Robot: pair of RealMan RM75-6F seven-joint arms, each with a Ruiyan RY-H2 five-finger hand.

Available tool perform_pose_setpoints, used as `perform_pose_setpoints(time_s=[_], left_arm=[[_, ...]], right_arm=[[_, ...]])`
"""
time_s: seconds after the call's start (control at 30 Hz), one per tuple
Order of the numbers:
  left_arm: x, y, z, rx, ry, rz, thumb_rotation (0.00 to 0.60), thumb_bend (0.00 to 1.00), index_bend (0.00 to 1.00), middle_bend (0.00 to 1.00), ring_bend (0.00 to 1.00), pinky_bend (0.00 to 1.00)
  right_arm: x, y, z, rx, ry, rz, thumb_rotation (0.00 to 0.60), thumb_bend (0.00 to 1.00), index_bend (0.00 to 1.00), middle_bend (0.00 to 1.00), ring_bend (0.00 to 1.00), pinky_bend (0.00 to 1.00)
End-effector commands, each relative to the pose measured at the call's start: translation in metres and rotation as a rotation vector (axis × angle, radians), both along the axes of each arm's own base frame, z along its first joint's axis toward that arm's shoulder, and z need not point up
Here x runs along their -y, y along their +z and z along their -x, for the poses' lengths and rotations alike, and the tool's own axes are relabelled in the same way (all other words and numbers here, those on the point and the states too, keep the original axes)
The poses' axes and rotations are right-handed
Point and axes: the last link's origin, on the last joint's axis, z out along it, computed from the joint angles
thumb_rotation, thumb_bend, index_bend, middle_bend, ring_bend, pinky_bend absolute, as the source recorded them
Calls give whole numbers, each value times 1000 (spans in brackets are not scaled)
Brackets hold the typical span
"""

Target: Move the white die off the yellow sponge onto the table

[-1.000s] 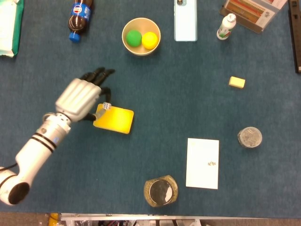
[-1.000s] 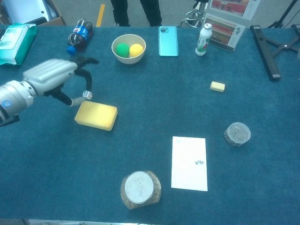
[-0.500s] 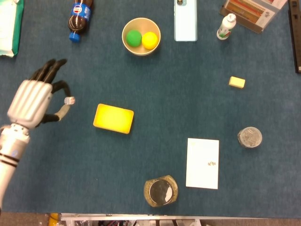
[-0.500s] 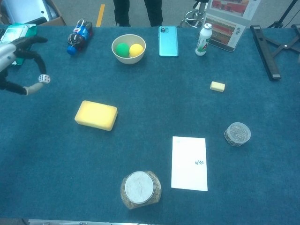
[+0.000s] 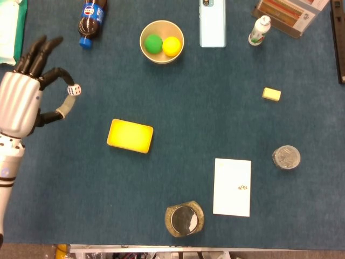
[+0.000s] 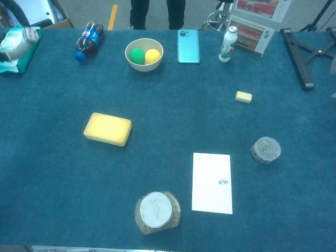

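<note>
Desk [image 5: 215, 108] covered in dark blue, felt-like cloth, seen from the head and chest cameras. Left hand [image 5: 21, 100] raised at the far left edge, white die [image 5: 75, 89] pinched between its thumb and a dark fingertip, the remaining fingers [image 5: 38, 51] spread; the die is clear of the yellow sponge [image 5: 130, 135], up and to the left of it. The die does not touch the desk. Right hand out of both views.

Surroundings: the sponge is a flat, soft-looking rectangular block with rounded corners, its top bare. Behind it, a round cream bowl [image 5: 161, 41] holds a green ball [image 5: 153, 43] and a yellow ball [image 5: 171, 46], touching. Cola bottle [image 5: 90, 16] lies on its side near the hand, blue cap toward it; a teal packet [image 5: 9, 32] lies at the far left corner. Pale blue phone [image 5: 212, 24] flat beside the bowl; small white bottle [image 5: 259, 29] upright to its right. White card [image 5: 232, 186], lidded glass jar [image 5: 184, 219], small clear round container [image 5: 285, 157] and small yellow block [image 5: 271, 94] lie well apart from the hand; nothing stands between hand and sponge
</note>
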Motion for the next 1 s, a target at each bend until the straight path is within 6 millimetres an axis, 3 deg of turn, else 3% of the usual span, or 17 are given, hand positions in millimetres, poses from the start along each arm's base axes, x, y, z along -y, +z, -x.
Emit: perform_pose_setpoints(time_s=[0.03,0.1,0.27,1.0], left_arm=[[23,2,17,-64,85,96,600,356,281,15,0,173],[31,2,30,-64,128,130,600,351,211,3,0,173],[34,6,43,-40,143,127,600,350,209,7,0,173],[38,-14,57,-157,194,184,600,349,296,70,19,173]], right_arm=[[-1,-2,4,3,-9,-11,600,0,506,391,369,397],[-2,-3,5,1,-11,-23,600,0,506,390,369,398],[-1,-4,2,8,1,-23,600,0,506,391,369,398],[-5,-2,6,27,-12,-17,600,0,506,390,369,398]])
